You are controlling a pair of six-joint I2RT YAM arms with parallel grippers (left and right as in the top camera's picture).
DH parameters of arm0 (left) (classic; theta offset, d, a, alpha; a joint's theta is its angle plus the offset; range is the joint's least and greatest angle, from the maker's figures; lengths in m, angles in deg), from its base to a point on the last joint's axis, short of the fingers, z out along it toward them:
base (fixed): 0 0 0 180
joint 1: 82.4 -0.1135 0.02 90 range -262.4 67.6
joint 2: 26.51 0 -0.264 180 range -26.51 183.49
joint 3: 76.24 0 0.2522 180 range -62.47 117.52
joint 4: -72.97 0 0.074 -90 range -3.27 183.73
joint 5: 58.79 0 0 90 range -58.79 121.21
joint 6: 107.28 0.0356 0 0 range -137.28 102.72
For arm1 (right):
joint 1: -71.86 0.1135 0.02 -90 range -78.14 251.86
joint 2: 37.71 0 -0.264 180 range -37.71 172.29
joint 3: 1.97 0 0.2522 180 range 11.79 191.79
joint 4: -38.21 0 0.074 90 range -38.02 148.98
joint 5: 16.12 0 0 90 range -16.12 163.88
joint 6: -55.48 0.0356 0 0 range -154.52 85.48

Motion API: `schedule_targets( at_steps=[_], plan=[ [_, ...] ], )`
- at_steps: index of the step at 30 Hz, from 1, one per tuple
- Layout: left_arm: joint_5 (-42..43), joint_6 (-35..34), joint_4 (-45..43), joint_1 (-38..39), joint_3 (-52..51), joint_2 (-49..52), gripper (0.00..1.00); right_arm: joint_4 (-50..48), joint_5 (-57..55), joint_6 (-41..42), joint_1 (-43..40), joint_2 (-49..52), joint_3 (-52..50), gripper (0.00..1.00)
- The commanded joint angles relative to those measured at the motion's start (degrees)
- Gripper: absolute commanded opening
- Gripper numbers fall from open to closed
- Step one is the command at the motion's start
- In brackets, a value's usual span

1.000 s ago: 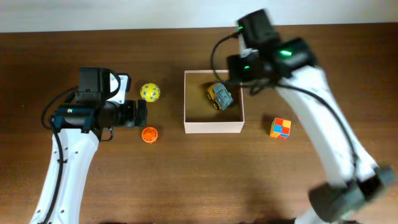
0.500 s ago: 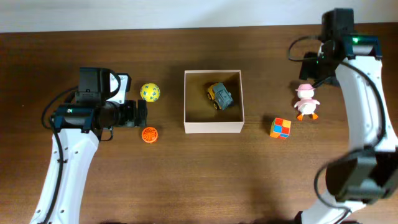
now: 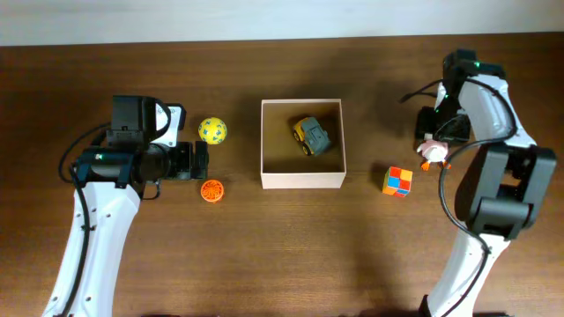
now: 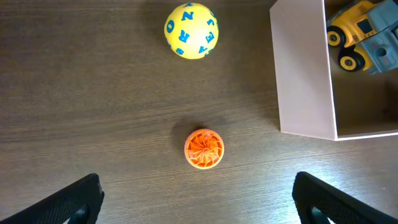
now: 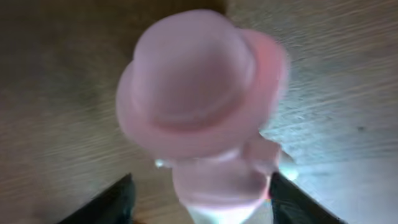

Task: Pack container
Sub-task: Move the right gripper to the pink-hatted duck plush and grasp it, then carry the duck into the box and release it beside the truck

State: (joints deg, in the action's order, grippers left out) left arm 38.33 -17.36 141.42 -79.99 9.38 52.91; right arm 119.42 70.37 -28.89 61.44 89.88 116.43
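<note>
Judging from how things lie now, barely begun. Inside the container [image 3: 302, 181], in its far half and right of centre: one yellow-and-grey toy truck [image 3: 311, 135], and nothing else. Left out on the table [image 3: 282, 255], nearest first: an orange ball [image 3: 211, 190] to the container's left; a multicoloured cube [image 3: 397, 181] just off its near right corner; a pink-hatted figure [image 3: 432, 154] farther right and farther back; a yellow lettered ball [image 3: 211, 130] well to the left of the box. Four toys to go, then, by this reckoning.

Right gripper [image 5: 202, 202]: spread open directly over the figure, a dark finger [image 5: 118, 199] showing low on either side of its body in the right wrist view. Too blurred to tell contact; no squeeze evident, nothing lifted. Probably the opening of a grasp on this toy.

Left gripper [image 4: 196, 196]: opened wide, holding nothing, hovering above bare wood. Just ahead of its fingers, the orange ball; beyond, the yellow ball; off to the right, the container's white wall with the truck behind.
</note>
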Motion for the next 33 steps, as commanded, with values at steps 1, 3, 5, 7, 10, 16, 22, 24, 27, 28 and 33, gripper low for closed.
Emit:
schedule_targets(
  at_steps=[1, 3, 5, 7, 10, 16, 22, 24, 27, 28, 33],
  plan=[
    [0.61, -0.37, 0.07, -0.39, 1.07, 0.13, 0.99, 0.0, 0.26, -0.72, -0.2, 2.78, -0.31, 0.56],
    [0.61, -0.37, 0.07, -0.39, 1.05, 0.13, 0.99, 0.0, 0.28, -0.72, -0.15, 3.61, -0.52, 0.48],
    [0.61, -0.37, 0.07, -0.39, 1.05, 0.13, 0.99, 0.09, 0.28, -0.7, -0.15, 3.93, -0.94, 0.27],
    [0.61, -0.37, 0.07, -0.39, 1.05, 0.13, 0.99, 0.42, 0.26, -0.44, -0.15, 3.91, -0.96, 0.16],
    [0.61, -0.37, 0.07, -0.39, 1.07, 0.13, 0.99, 1.57, 0.11, 1.11, -0.11, 3.04, -0.17, 0.04],
    [0.61, -0.37, 0.07, -0.39, 1.05, 0.13, 0.99, 3.8, 0.13, 2.38, 3.21, -6.05, 2.67, 0.04],
    [0.61, -0.37, 0.07, -0.39, 1.07, 0.13, 0.99, 6.75, 4.11, 4.55, 12.35, -19.54, 4.44, 0.04],
    [0.61, -0.37, 0.07, -0.39, 1.05, 0.13, 0.99, 6.95, 4.83, 7.28, 16.9, -23.5, 4.44, 0.04],
    [0.61, -0.37, 0.07, -0.39, 1.07, 0.13, 0.99, 6.43, 4.81, 10.38, 23.12, -26.36, 4.44, 0.04],
    [0.61, -0.37, 0.07, -0.39, 1.07, 0.13, 0.99, 6.14, 4.79, 11.34, 25.07, -26.53, 4.44, 0.04],
    [0.61, -0.37, 0.07, -0.39, 1.05, 0.13, 0.99, 2.16, 3.85, 15.32, 34.38, -24.46, 2.6, 0.04]
  ],
)
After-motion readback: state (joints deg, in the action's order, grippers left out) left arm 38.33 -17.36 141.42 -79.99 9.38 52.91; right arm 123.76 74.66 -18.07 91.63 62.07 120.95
